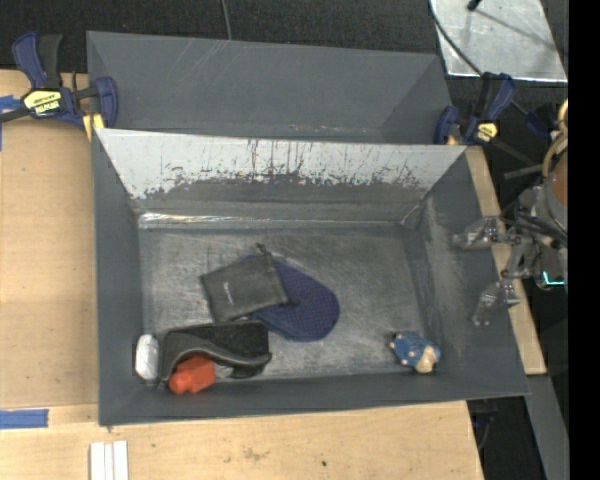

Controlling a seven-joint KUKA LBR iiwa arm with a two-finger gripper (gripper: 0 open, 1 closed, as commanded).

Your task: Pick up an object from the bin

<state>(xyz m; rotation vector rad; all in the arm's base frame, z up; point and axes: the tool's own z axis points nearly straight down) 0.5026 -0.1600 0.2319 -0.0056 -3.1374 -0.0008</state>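
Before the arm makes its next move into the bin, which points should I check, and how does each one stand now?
1. The gripper is open: ok, its jaws stand apart.
2. Nothing is held: ok, the gap between the jaws is bare.
3. It is above a thing: not ok, it hangs over the right wall of the bin.
4. The nearest thing is free: ok, the small blue and yellow toy lies alone at the front right.
5. The other things are apart: not ok, the dark grey pouch overlaps the blue round cloth.
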